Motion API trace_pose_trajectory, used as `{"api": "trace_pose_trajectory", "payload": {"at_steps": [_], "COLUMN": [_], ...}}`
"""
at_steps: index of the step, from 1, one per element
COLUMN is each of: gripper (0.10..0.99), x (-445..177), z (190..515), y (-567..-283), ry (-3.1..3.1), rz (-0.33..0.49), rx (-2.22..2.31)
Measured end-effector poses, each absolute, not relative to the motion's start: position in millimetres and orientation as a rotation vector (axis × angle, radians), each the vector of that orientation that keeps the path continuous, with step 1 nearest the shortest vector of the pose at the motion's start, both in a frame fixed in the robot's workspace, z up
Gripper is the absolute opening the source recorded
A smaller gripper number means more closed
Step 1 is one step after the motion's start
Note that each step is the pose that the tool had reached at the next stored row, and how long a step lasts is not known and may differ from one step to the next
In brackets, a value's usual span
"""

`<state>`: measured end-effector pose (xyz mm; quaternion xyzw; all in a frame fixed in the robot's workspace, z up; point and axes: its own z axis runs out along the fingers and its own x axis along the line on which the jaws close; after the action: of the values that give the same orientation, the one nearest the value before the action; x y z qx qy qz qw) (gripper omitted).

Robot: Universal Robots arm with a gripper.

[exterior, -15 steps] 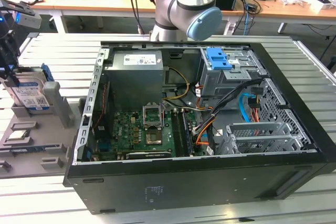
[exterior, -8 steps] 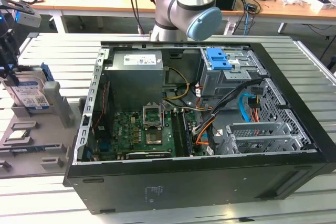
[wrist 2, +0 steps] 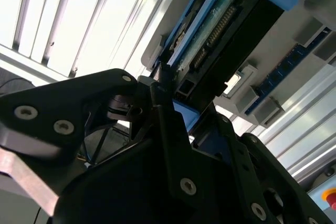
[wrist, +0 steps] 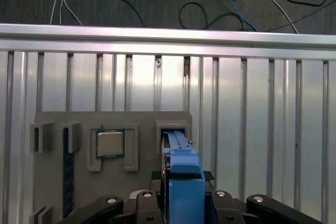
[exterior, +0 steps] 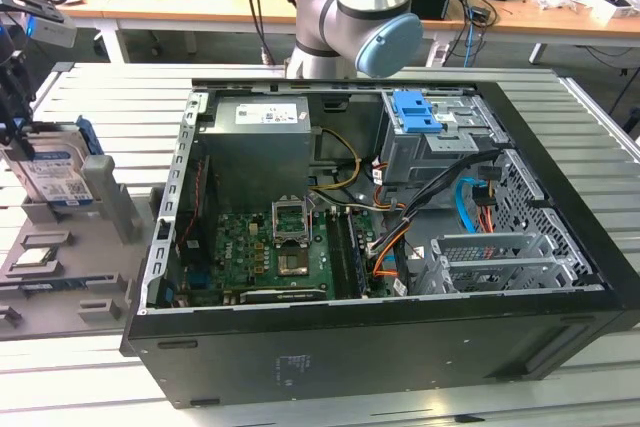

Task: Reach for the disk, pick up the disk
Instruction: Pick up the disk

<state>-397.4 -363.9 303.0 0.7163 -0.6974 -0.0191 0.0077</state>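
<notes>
The disk (exterior: 55, 165), silver with a white-and-blue label and blue side rails, stands on edge in a slot of the grey holder (exterior: 100, 247) at the exterior view's left. My gripper (exterior: 14, 112) comes in from that edge, over the top of the disk. In the first wrist view the disk's blue rail (wrist: 184, 174) runs between the black fingers (wrist: 158, 176), which press close on both sides. My gripper (wrist: 185, 178) is shut on the disk. The second wrist view shows the disk's circuit-board face (wrist 2: 212, 32) just beyond my gripper (wrist 2: 184, 103).
A small square processor chip (wrist: 110, 143) lies in a pocket of the grey holder (wrist: 142, 121) beside the disk's slot. An open computer case (exterior: 370, 217) takes up the middle of the slatted metal table (exterior: 80, 97). Cables lie on the floor beyond the table's edge.
</notes>
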Motion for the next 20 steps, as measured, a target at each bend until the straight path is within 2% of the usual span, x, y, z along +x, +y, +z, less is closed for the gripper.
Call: {"api": "trace_pose_trajectory", "payload": {"at_steps": [20], "gripper": [0.369], "x": [-397], "z": [326], "y": [-363], "ry": [-2.180], "rz": [-0.060], "rx": [2.240]}}
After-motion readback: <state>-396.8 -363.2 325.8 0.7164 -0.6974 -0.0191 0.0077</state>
